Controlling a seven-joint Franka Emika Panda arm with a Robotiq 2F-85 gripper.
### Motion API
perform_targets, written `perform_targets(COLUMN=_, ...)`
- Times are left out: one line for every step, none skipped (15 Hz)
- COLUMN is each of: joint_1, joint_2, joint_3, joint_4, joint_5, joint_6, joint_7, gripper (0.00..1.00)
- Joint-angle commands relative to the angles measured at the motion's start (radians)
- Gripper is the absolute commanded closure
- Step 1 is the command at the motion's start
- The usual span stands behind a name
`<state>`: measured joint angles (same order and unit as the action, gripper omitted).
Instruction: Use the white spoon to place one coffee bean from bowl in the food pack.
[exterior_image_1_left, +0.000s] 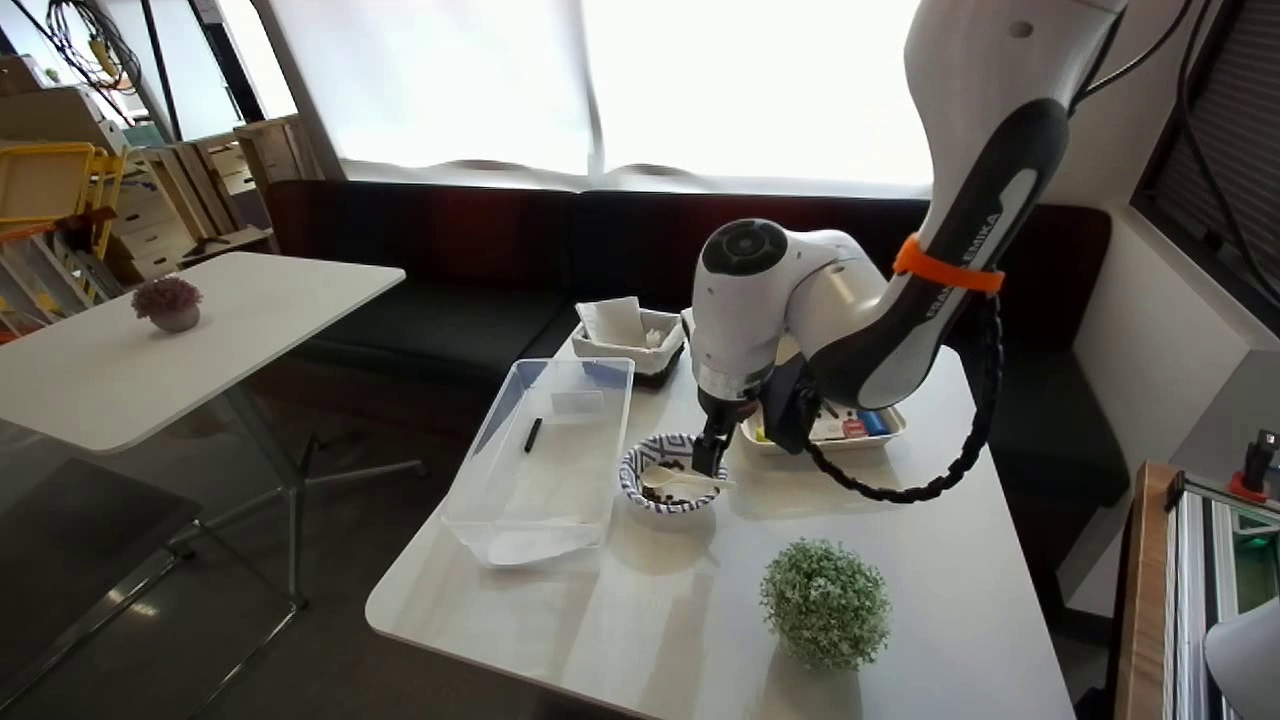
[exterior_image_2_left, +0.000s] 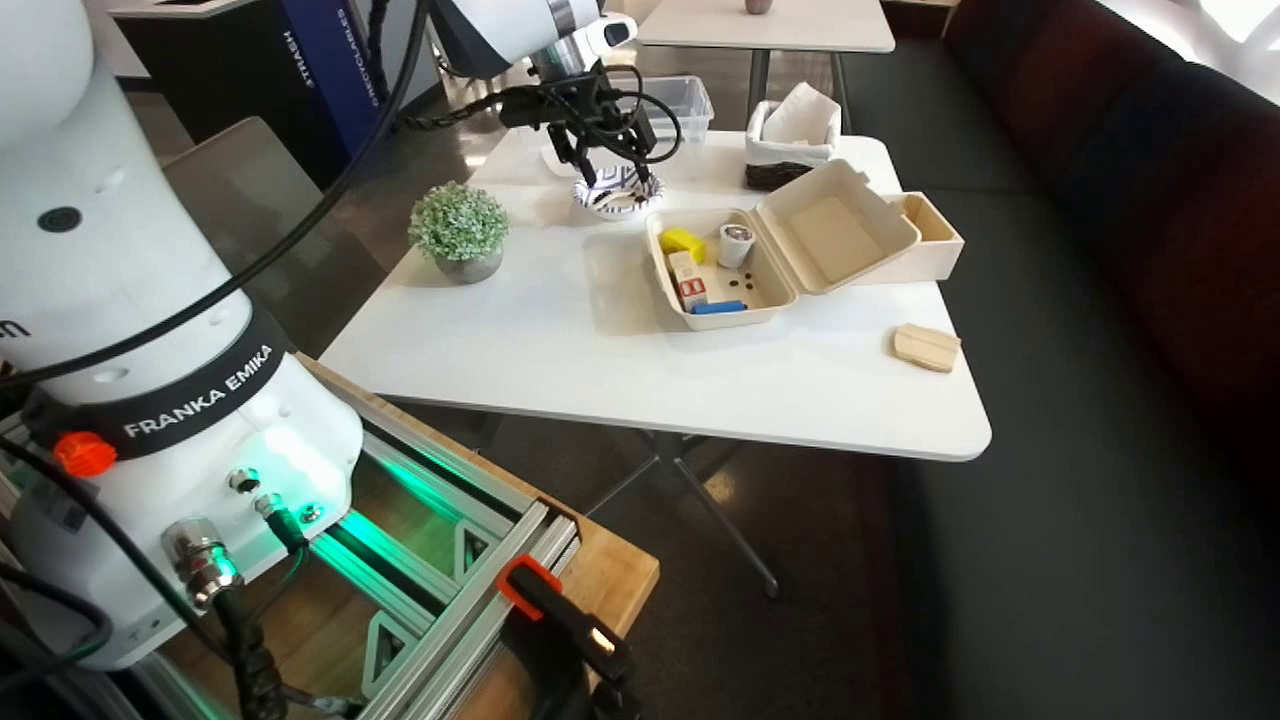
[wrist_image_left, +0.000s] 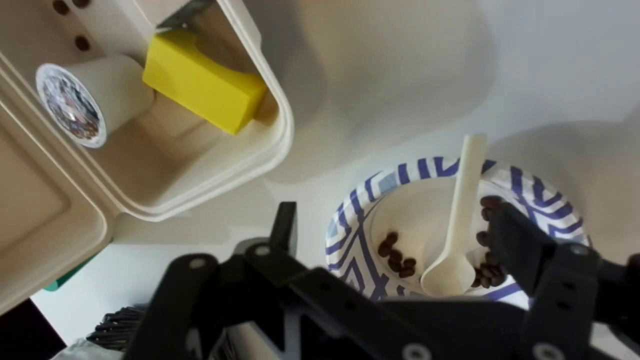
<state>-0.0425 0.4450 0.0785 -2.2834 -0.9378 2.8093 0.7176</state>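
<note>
The bowl (wrist_image_left: 352, 250) with a blue-patterned rim sits on the table and also shows in both exterior views (exterior_image_1_left: 632, 468) (exterior_image_2_left: 586, 197). The white spoon (wrist_image_left: 456, 225) lies in it, its scoop on the bottom and its handle over the rim. Dark coffee beans (wrist_image_left: 395, 257) lie in the bowl on either side of the spoon. My gripper (wrist_image_left: 400, 232) is open and empty above the bowl; one finger covers some beans, the other appears outside the rim. The food pack (exterior_image_2_left: 662, 280) stands open beside the bowl, also in the wrist view (wrist_image_left: 280, 125), with several dark beans (wrist_image_left: 82, 43) inside.
The pack holds a yellow block (wrist_image_left: 205, 82), a white cup (wrist_image_left: 115, 92) and a blue item (exterior_image_2_left: 718, 307). A clear bin (exterior_image_1_left: 535, 470) stands beside the bowl. A green plant (exterior_image_1_left: 825, 605), a napkin basket (exterior_image_1_left: 625, 335) and a wooden piece (exterior_image_2_left: 926, 347) are on the table.
</note>
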Motion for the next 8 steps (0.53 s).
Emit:
perform_targets(joint_1=-0.160, joint_2=-0.214, joint_3=0.128, joint_4=-0.239, joint_5=0.256, joint_6=0.104, joint_7=-0.183, gripper=0.00)
perform_targets(joint_1=-0.200, joint_2=-0.255, joint_3=0.159, joint_4=-0.291, joint_5=0.327, joint_6=0.161, joint_7=-0.246, gripper=0.00)
perform_targets(joint_1=-0.264, joint_2=-0.289, joint_3=0.222, joint_4=-0.344, joint_5=0.416, joint_6=0.206, joint_7=-0.319, gripper=0.00)
perform_targets(joint_1=-0.332, joint_2=-0.317, joint_3=0.288, joint_4=-0.391, joint_5=0.494, joint_6=0.224, joint_7=-0.369, gripper=0.00)
perform_targets(joint_1=-0.366, joint_2=-0.335, joint_3=0.318, joint_4=-0.418, joint_5=0.572, joint_6=0.226, joint_7=-0.416, gripper=0.00)
perform_targets(joint_1=-0.278, joint_2=-0.257, joint_3=0.238, joint_4=-0.314, joint_5=0.451, joint_6=0.194, joint_7=-0.325, gripper=0.00)
perform_targets(joint_1=-0.319, joint_2=-0.285, joint_3=0.273, joint_4=-0.354, joint_5=0.503, joint_6=0.202, joint_7=-0.368, gripper=0.00)
perform_targets(joint_1=-0.341, joint_2=-0.304, joint_3=0.288, joint_4=-0.379, joint_5=0.525, joint_6=0.206, joint_7=-0.387, gripper=0.00)
